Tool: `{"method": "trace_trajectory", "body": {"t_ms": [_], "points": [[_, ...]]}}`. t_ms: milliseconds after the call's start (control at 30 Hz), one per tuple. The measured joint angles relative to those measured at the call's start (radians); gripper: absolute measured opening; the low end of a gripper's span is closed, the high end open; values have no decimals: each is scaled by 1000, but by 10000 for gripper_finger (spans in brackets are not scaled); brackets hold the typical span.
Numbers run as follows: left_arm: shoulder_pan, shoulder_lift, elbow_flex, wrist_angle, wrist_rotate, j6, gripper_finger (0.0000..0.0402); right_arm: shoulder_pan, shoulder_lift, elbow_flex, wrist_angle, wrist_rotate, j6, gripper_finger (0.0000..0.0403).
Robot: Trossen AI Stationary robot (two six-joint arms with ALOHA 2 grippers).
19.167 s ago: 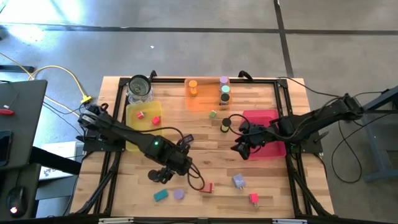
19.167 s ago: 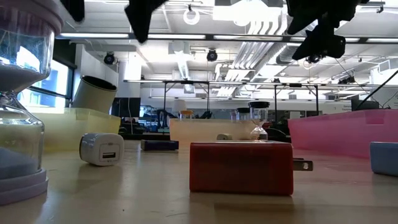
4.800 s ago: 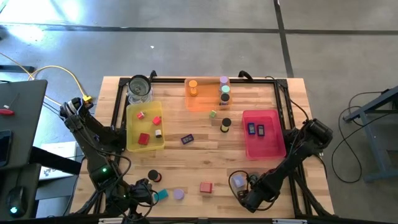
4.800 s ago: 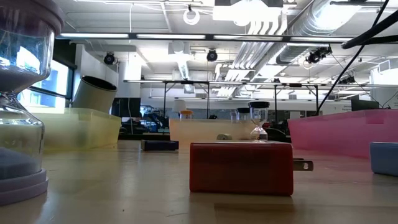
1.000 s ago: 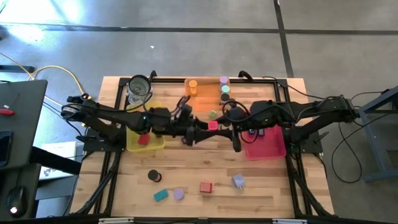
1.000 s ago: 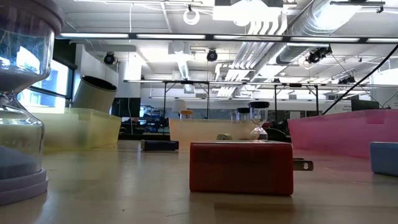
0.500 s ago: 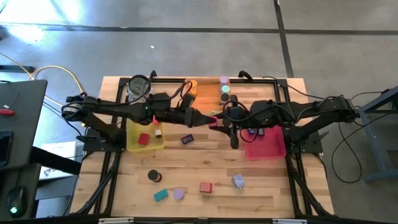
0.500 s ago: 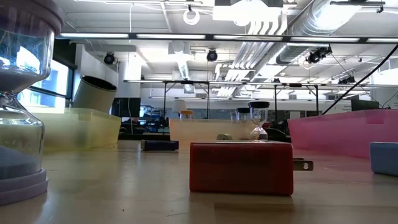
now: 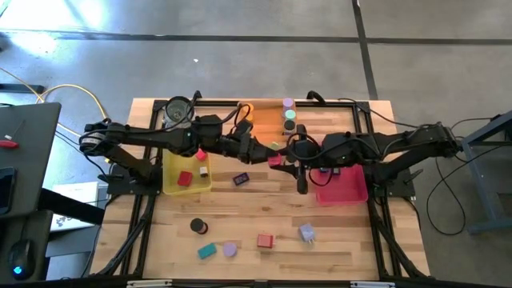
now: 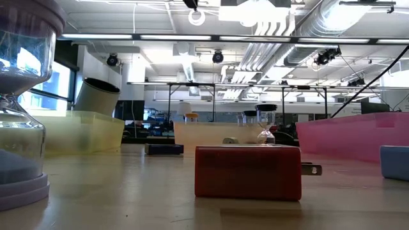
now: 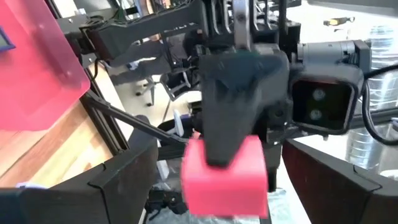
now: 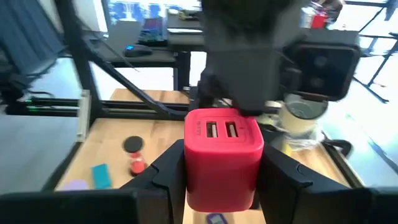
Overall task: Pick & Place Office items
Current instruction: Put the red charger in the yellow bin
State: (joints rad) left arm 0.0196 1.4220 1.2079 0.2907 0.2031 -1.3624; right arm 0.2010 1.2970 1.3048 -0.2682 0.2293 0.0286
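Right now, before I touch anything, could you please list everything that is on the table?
yellow tray: one, left; red blocks inside
orange tray: one, far middle; cylinders inside, orange, purple, green, black
pink tray: one, right
jar: one, clear glass, far left
dark-blue block: one, middle
black cylinder, teal block, lavender disc, red block, lavender block: one each, near edge
held block: one, red, above the middle
right gripper: shut on the held block
left gripper: open around it
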Motion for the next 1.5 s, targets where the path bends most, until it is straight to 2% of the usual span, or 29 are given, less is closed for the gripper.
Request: {"method": "trace_trajectory", "body": {"t_ms": [167,933,1133,1333,1500], "points": [[-7,0,0,3,-6,0,335,-1,0,0,11,31,1,134],[-8,33,1,39,-20,-7,335,-32,9,-1,12,25,-36,134],[-6,37,0,55,-16,-6,335,-65,30,0,20,-37,-30,134],[0,38,-2,46,-1,4,334,-67,50,1,25,-43,-30,134],[3,38,-2,43,11,4,317,-67,51,2,23,-45,-30,134]]}}
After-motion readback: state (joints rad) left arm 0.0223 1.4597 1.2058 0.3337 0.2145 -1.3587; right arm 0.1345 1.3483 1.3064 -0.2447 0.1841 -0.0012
